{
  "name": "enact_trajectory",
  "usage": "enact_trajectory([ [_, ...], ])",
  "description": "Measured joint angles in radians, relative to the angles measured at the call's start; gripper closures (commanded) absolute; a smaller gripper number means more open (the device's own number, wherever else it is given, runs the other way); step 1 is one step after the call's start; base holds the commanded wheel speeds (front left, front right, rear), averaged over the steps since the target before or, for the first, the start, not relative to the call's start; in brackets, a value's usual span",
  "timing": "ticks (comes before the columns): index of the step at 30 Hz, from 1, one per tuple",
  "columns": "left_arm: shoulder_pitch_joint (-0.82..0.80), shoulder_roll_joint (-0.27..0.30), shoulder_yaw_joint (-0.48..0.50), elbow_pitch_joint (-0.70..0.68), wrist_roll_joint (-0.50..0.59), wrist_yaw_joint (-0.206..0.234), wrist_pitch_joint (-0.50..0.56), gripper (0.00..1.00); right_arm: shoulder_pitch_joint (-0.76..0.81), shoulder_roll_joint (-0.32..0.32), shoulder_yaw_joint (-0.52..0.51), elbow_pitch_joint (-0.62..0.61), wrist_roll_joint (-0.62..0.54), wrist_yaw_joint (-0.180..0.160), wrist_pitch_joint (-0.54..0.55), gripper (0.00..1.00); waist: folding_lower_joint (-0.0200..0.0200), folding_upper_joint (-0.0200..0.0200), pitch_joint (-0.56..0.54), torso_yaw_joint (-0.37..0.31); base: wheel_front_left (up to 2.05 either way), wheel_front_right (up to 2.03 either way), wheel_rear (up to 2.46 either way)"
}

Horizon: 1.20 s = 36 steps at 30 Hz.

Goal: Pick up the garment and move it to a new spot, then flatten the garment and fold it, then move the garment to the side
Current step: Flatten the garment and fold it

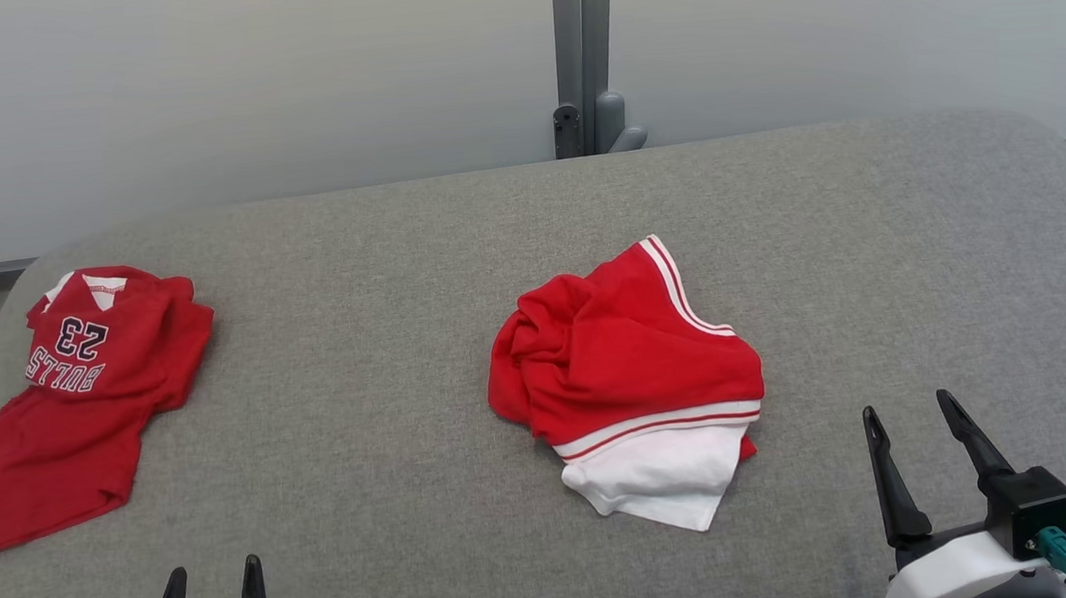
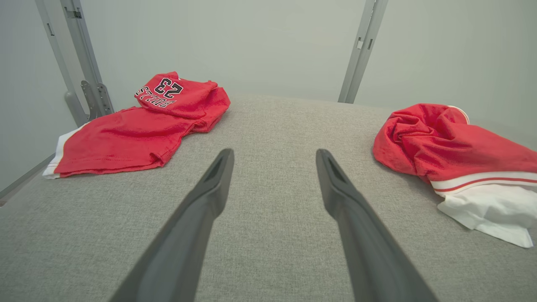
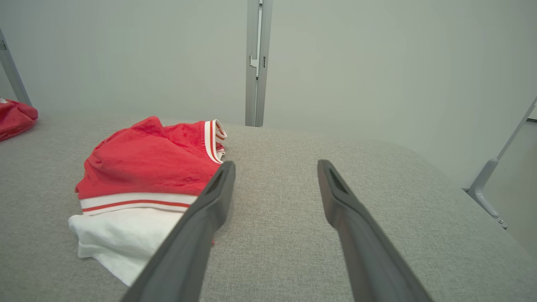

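While the crumpled red garment with white striped trim and a white panel (image 1: 627, 367) lies bunched near the middle of the grey fabric-covered table (image 1: 398, 252), neither gripper touches it. Its white panel points toward the robot. One striped edge runs along above that panel, and another stands up at the far right of the heap. The left side of the heap is a knot of red folds.

Bare grey cloth surrounds the garment on every side. A broad strip lies behind it, up to the table's far edge, which curves down into a rounded corner at the right. An open band runs in front of it, toward the robot.

The right gripper (image 1: 907, 404) sits at the lower right, near the garment's right side but apart from it. Its two dark fingers are spread wide and hold nothing. The left gripper (image 1: 214, 570) shows at the lower left, well apart from the garment, its fingers likewise parted and empty over bare cloth.

Further left, a flat red jersey printed "BULLS 23" and matching red shorts (image 1: 80, 396) lie well clear of the garment. Their white-edged end reaches close to the table's left edge. A grey metal post (image 1: 583, 52) rises against the pale wall (image 1: 247, 94) behind the far edge.
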Motion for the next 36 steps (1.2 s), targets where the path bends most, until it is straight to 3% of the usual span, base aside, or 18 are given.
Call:
enact_trajectory([
  [5,-0.018,0.0,-0.042,-0.01,0.006,0.0,0.0,0.0,-0.018,0.0,0.007,-0.007,-0.006,0.0,0.0,0.0,0.0,0.0,0.01,-0.014,0.0,0.0,0.0],
  [12,-0.107,0.029,-0.235,0.035,-0.045,0.0,0.005,0.0,-0.043,0.0,0.012,-0.026,-0.013,0.0,0.0,0.0,0.0,0.0,0.037,-0.058,0.0,0.0,0.0],
  [17,-0.211,0.045,-0.39,0.131,-0.132,0.0,0.071,0.0,-0.061,0.0,0.019,-0.036,-0.007,0.0,0.0,0.0,0.0,0.0,0.074,-0.093,0.0,0.0,0.0],
  [20,-0.266,0.028,-0.446,0.201,-0.215,0.0,0.115,0.0,-0.075,-0.001,0.021,-0.041,-0.003,0.0,0.0,0.0,0.0,0.0,0.099,-0.116,0.0,0.0,0.0],
  [27,-0.357,0.017,-0.533,0.341,-0.394,-0.002,0.166,0.0,-0.109,0.0,0.021,-0.05,0.005,0.0,0.0,0.0,0.0,0.0,0.156,-0.178,0.0,0.0,0.0],
  [36,-0.437,0.035,-0.632,0.402,-0.498,-0.002,0.157,0.0,-0.118,-0.001,0.013,-0.057,0.013,0.0,0.0,0.0,0.0,0.0,0.22,-0.235,0.0,0.0,0.0],
])
